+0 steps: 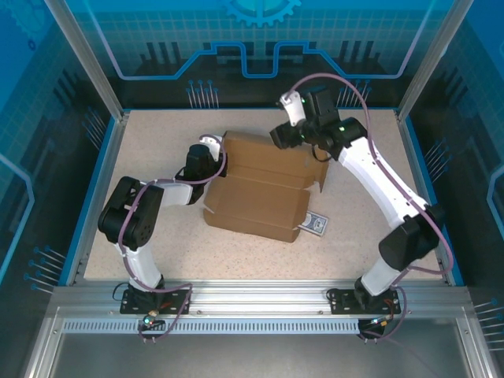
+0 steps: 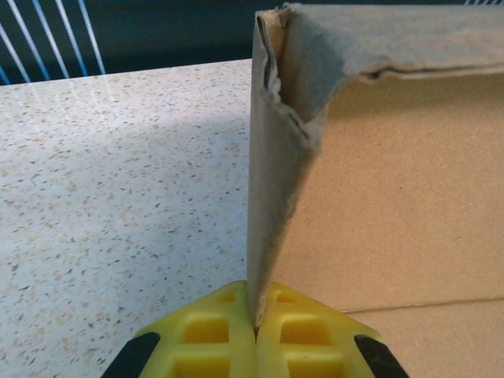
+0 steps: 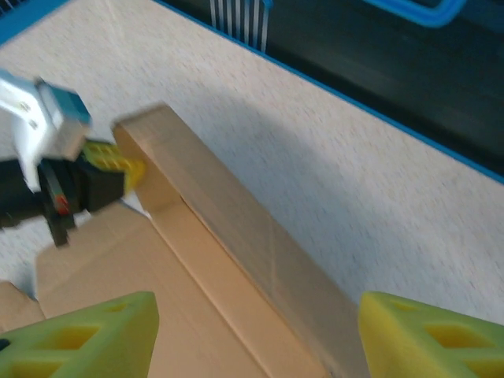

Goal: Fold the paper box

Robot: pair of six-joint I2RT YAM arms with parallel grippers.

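Paper box (image 1: 264, 189) at the centre of the top view, on the speckled table (image 1: 157, 228). Back wall raised along the upper edge, base flat, front panel lying open toward the lower edge. Small patterned card (image 1: 315, 224) just beside the lower right corner.

Left gripper (image 2: 256, 319) pressed together on the upright left side wall, with the cardboard edge nipped between yellow fingertips at the bottom centre of the left wrist view. Ragged corner of the wall above, at upper centre.

Right gripper (image 3: 256, 331) spread wide, pads at the lower left and lower right of the right wrist view. Raised back wall running between them, apparently touched by neither; picture blurred.

Step in hand, by the look of it: standing the walls up and squaring the upper left corner. Task roughly midway, front panel not yet folded over.

Likely needed next: lowering the open pincer onto the back wall or the box's right end, closing gently, then raising and tucking with the left pinch as anchor. Light force called for, given thin cardboard prone to creasing or sliding on the smooth table.
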